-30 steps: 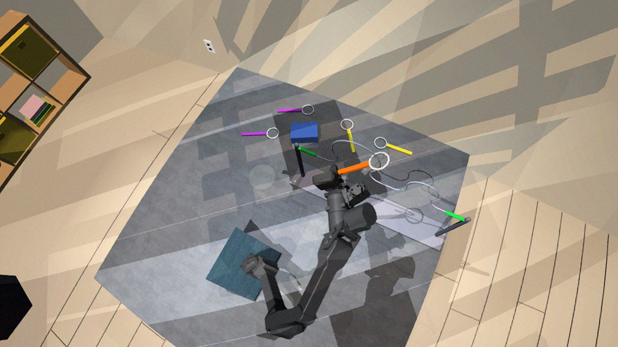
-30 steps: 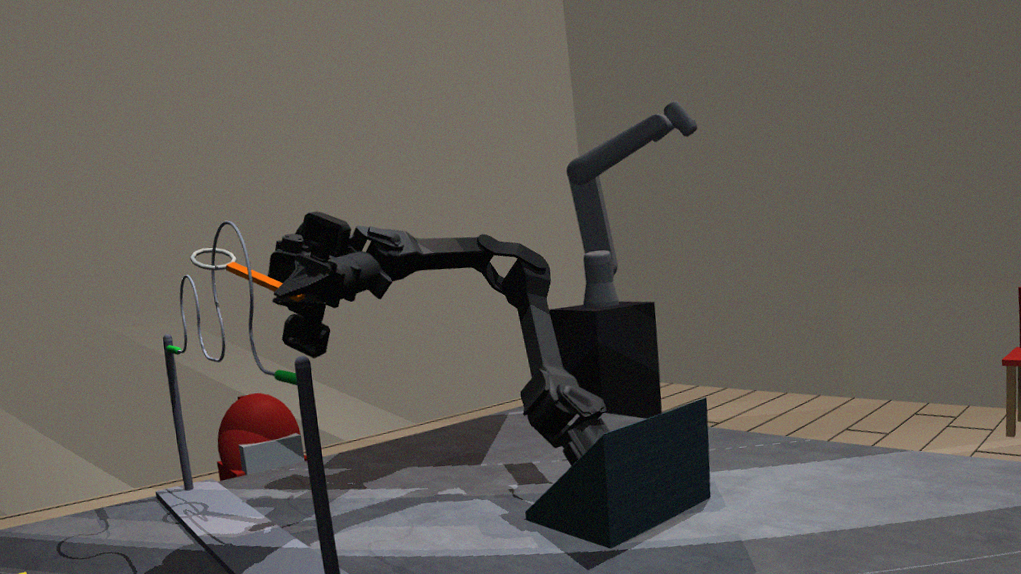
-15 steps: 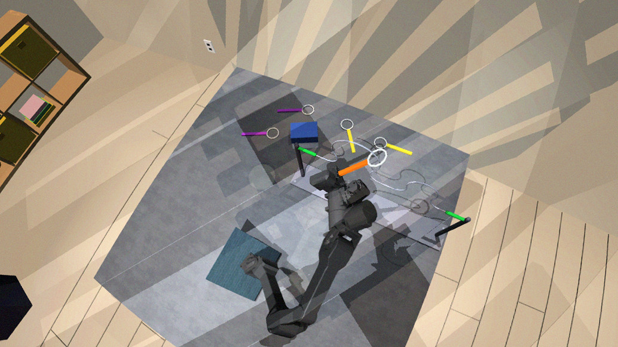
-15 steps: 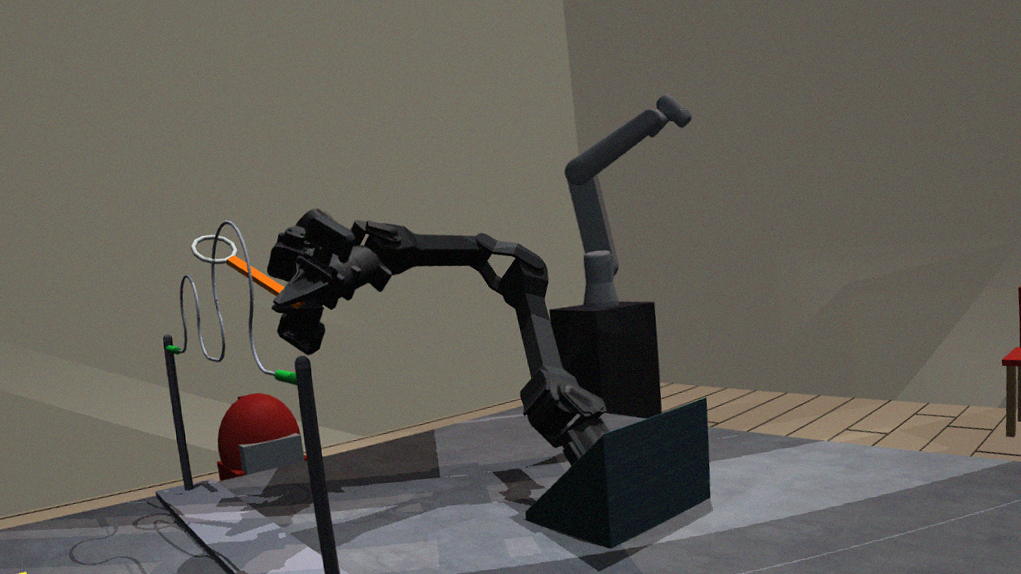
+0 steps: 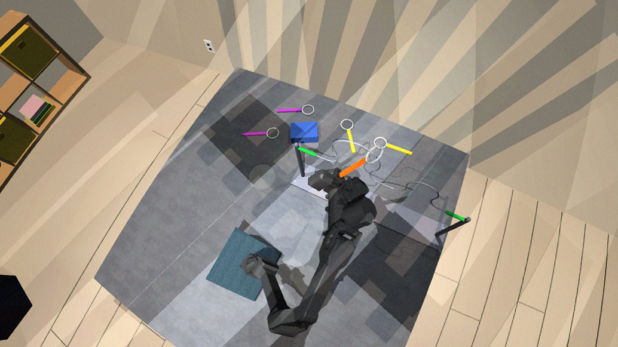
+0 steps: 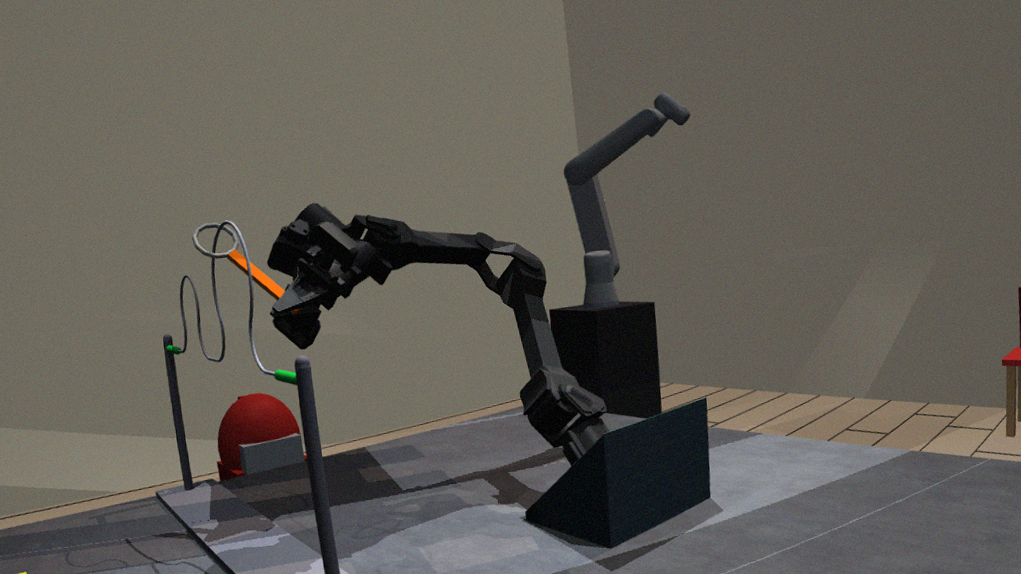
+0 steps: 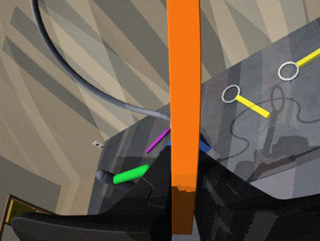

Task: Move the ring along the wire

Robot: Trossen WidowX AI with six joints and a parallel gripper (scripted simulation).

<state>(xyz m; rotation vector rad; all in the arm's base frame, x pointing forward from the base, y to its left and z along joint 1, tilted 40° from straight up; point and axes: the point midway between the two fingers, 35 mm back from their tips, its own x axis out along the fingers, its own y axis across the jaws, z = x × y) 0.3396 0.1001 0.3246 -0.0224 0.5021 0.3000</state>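
My gripper (image 5: 339, 174) (image 6: 284, 303) (image 7: 179, 152) is shut on the orange handle (image 5: 352, 167) (image 6: 256, 274) (image 7: 185, 88). The handle slants up from the fingers to the ring (image 5: 381, 153) (image 6: 194, 241), which is outside the wrist view. The grey wire (image 6: 250, 311) (image 7: 76, 79) appears to pass through the ring near the top of its tall loop; whether they touch I cannot tell. One green part (image 5: 306, 151) (image 6: 286, 377) (image 7: 132, 174) is at the near post (image 6: 320, 491) in the exterior view, the other (image 5: 455, 216) (image 6: 173, 349) at the far post (image 6: 179, 421).
Yellow-handled rings (image 5: 350, 140) (image 5: 398, 148), purple-handled rings (image 5: 288, 110) (image 5: 254, 133) and a blue block (image 5: 304, 131) lie beyond the wire. A dark teal wedge (image 5: 229, 271) (image 6: 658, 473) stands by the arm's base. The tall wire loop rises close in front of the fingers.
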